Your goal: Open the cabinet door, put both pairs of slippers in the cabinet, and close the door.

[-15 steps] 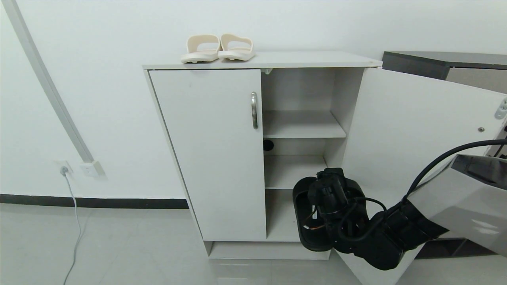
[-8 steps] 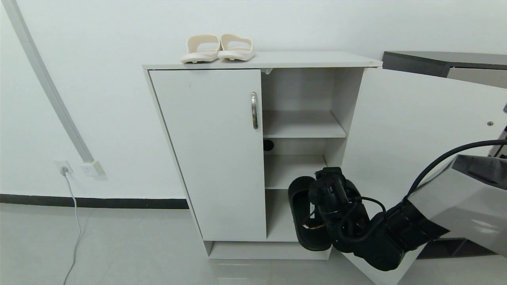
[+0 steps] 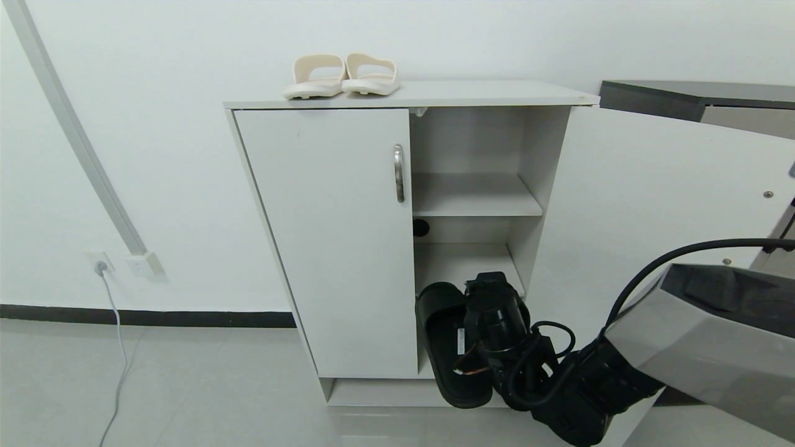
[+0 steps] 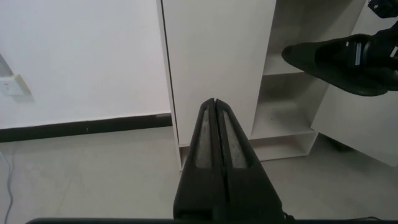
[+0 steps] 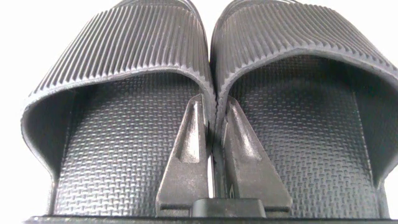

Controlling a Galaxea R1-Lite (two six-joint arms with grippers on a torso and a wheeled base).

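A pair of black slippers (image 3: 444, 341) hangs on edge in front of the white cabinet's (image 3: 472, 93) lowest compartment, held by my right gripper (image 3: 472, 338). In the right wrist view my right gripper (image 5: 213, 102) is shut on the two touching inner edges of the black slippers (image 5: 124, 62). A beige pair of slippers (image 3: 341, 74) lies on the cabinet top at its left. The right door (image 3: 652, 198) stands wide open; the left door (image 3: 323, 236) is closed. My left gripper (image 4: 214, 124) is shut on nothing, low over the floor, facing the closed door, with the black slippers (image 4: 339, 56) farther off.
Inside the cabinet, the upper shelf (image 3: 472, 195) and middle shelf (image 3: 459, 267) are bare. A grey unit (image 3: 702, 102) stands behind the open door. A wall socket with a cable (image 3: 99, 267) is at the left, above open floor.
My right arm has carried the black slippers left and slightly down, from beside the open door to the front of the lowest compartment. The beige pair has not moved.
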